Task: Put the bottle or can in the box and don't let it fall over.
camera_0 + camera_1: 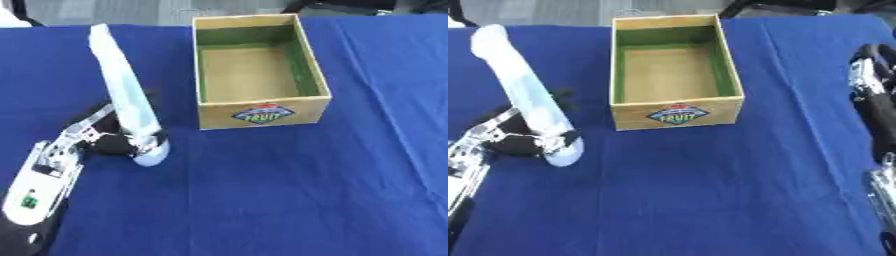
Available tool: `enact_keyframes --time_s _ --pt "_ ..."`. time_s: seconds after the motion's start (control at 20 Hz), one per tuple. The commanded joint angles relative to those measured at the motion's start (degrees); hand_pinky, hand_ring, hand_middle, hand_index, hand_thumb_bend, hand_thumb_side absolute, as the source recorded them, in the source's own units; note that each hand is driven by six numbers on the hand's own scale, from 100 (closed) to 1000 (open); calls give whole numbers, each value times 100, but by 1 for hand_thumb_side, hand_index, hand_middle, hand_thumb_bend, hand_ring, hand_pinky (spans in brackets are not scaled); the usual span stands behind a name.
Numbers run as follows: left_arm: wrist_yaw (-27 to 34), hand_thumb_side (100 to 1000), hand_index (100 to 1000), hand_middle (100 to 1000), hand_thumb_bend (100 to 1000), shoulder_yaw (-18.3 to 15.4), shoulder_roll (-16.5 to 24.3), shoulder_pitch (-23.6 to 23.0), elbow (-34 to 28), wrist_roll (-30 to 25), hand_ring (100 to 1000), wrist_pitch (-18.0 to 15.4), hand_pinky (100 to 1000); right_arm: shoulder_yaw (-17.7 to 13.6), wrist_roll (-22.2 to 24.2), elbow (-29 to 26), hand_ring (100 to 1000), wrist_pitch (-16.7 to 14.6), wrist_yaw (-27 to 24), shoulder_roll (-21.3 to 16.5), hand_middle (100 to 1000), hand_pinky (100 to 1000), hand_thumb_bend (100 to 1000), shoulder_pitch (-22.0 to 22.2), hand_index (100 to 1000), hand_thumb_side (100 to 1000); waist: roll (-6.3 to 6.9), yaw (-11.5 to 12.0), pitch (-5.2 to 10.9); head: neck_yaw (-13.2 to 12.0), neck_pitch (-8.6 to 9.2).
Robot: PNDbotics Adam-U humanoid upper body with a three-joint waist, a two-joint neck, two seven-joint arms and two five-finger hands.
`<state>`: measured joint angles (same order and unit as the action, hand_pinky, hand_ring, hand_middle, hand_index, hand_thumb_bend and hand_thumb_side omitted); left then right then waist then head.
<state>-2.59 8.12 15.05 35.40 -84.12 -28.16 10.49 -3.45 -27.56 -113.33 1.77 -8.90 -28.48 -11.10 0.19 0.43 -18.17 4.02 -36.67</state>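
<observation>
One pale bottle at frame left, outside the box, which holds nothing yet. Its long axis leans: base lower centre-left, top toward upper left. Left hand has its fingers curled round the bottle's lower end. Grasp looks done; carry and upright placement remain. Right hand at right edge, finger state unreadable.

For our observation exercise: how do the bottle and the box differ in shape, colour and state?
The bottle is tall, slim and pale, while the box is low, wide and tan with green inner walls. The left hand grips the bottle's base; nothing touches the box. Both stand on the blue cloth.
</observation>
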Motion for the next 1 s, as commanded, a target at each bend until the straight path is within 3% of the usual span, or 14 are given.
enact_keyframes --time_s 0.05,0.35,0.45,0.6,0.7,0.75,1.0 --pt "69 100 600 1000 100 2 22 91 -49 90 1000 19 1000 -32 -41 -126 991 8 -36 -98 1000 1000 100 -61 968 470 -11 -3 85 -11 39" --pt "87 118 494 1000 100 28 15 97 -29 185 1000 35 1000 -33 -63 -126 990 18 -47 -97 1000 1000 100 -60 967 470 -13 -8 82 -7 31" --pt "99 228 440 1000 100 35 14 101 -37 187 1000 28 1000 -32 -69 -126 990 22 -47 -96 1000 1000 100 -57 967 470 -13 -8 81 -10 28" --pt "147 236 428 1000 100 21 25 115 -90 205 1000 21 1000 -34 -88 -126 989 28 -54 -98 1000 1000 100 -54 967 470 -11 -7 84 -5 32" --pt "197 327 424 1000 100 -6 36 127 -150 255 1000 28 1000 -36 -97 -126 989 27 -59 -101 1000 1000 100 -53 964 470 -8 -7 87 3 35" --pt "228 269 422 1000 100 -17 45 135 -189 289 1000 36 1000 -38 -102 -126 989 27 -63 -104 1000 1000 100 -53 964 470 -5 -8 89 7 35" --pt "390 274 395 1000 100 -84 122 262 -489 522 1000 90 1000 -46 -122 -126 988 21 -82 -107 1000 1000 100 -58 963 470 7 -20 94 26 40"
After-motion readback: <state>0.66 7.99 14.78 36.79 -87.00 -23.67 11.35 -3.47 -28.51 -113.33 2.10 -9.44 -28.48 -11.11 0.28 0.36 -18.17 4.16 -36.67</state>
